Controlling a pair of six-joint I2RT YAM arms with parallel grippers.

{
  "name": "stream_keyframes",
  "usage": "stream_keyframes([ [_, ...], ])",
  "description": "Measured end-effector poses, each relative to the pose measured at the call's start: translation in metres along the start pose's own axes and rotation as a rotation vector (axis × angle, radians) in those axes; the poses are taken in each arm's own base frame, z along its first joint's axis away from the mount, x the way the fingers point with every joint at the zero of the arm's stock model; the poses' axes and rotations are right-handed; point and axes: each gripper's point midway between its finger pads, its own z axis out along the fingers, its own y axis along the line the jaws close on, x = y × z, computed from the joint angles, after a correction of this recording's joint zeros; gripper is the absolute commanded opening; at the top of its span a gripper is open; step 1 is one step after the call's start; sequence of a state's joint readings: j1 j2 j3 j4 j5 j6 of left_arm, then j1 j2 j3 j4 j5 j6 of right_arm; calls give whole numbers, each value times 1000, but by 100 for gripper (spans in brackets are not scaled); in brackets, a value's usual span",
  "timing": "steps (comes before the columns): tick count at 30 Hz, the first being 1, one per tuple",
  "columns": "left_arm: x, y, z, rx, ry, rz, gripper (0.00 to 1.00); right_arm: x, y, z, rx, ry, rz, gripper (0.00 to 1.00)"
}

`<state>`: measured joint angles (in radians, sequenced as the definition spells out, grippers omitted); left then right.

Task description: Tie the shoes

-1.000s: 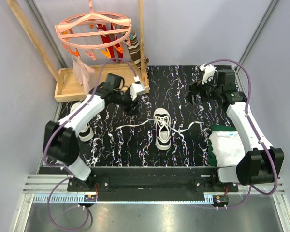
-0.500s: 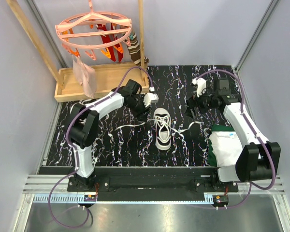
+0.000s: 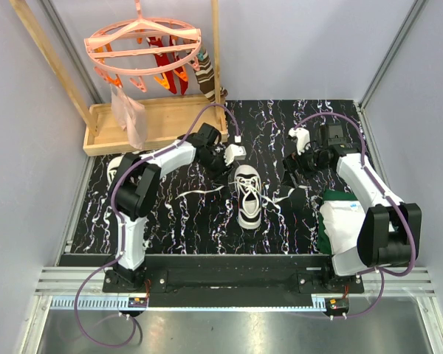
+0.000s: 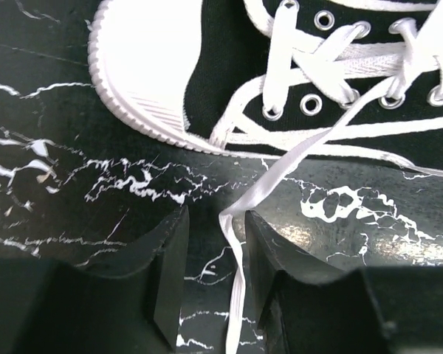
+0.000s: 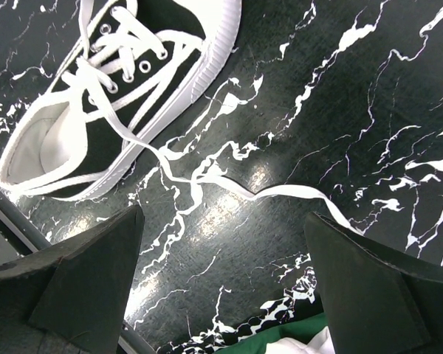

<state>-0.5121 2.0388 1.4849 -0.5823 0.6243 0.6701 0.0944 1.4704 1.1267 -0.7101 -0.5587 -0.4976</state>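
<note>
One black sneaker [image 3: 249, 195] with a white toe cap lies mid-table, toe to the back, laces untied. Its left lace [image 3: 199, 192] and right lace [image 3: 286, 196] trail out on the table. A second shoe [image 3: 117, 165] shows only as a white bit behind the left arm. My left gripper [image 3: 223, 171] is at the toe's left side. In the left wrist view it [image 4: 215, 273] is open, with the lace [image 4: 236, 295] running loose between its fingers [image 4: 170, 273], beside the sneaker [image 4: 221, 66]. My right gripper [image 3: 292, 167] [image 5: 221, 287] is wide open above the right lace [image 5: 295, 193], with the sneaker [image 5: 118, 103] to its left.
A folded white-and-green cloth [image 3: 347, 221] lies at the right front, its edge near the right gripper [image 5: 280, 343]. A wooden tray [image 3: 162, 118] sits at the back left, with a pink clip hanger [image 3: 144, 40] and a striped sock [image 3: 205, 74] hanging above it.
My left arm has moved down and slightly right by the sneaker's toe, over the left lace. My right gripper has moved to the front and down toward the right lace.
</note>
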Motion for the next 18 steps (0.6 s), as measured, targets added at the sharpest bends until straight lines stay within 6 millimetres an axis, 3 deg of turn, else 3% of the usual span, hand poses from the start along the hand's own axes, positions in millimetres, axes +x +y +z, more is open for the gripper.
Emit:
stream_keyframes([
  [7, 4, -3, 7, 18, 15, 13, 22, 8, -2, 4, -6, 31, 5, 99],
  [11, 3, -4, 7, 25, 10, 21, 0, 12, -4, 7, -5, 48, 9, 97],
  [18, -6, -13, 1, 46, -24, 14, 0, 21, -7, 16, -13, 83, 26, 88],
])
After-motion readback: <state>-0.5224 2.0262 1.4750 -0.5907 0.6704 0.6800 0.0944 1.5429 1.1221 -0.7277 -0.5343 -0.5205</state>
